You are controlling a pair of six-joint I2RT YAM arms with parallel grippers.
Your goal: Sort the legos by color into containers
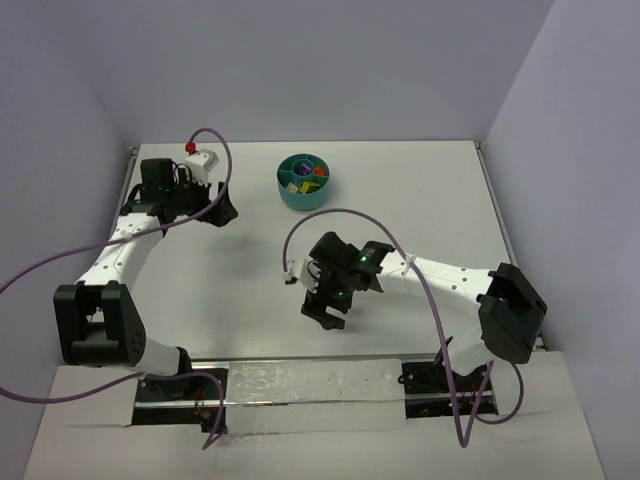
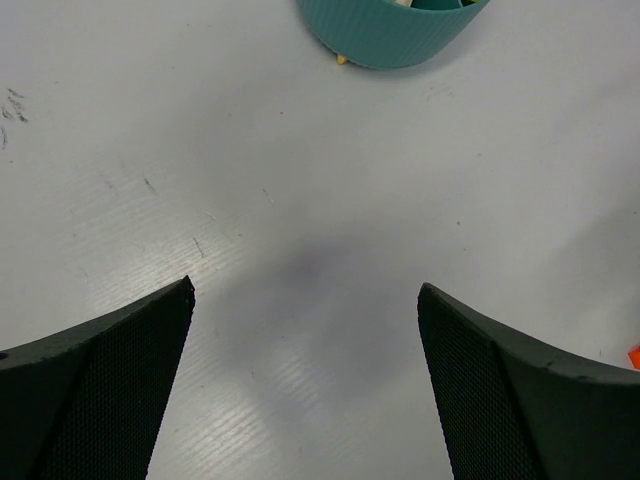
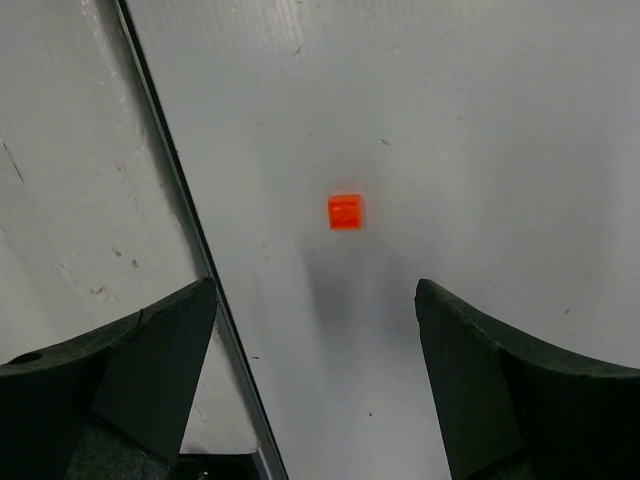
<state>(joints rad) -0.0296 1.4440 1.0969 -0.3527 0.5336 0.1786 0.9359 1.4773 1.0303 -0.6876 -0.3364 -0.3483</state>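
One orange-red lego lies loose on the surface, just ahead of the right hand and lined up between its wide-spread, empty fingers. Left hand also gapes wide, holding nothing, near the teal bowl, whose compartments hold coloured pieces. Risks, as judged: brick tiny and low, so closing fingers may clip an edge and flick it off toward the dark seam. Bowl well apart, so a loose pinch could drop it in transit.
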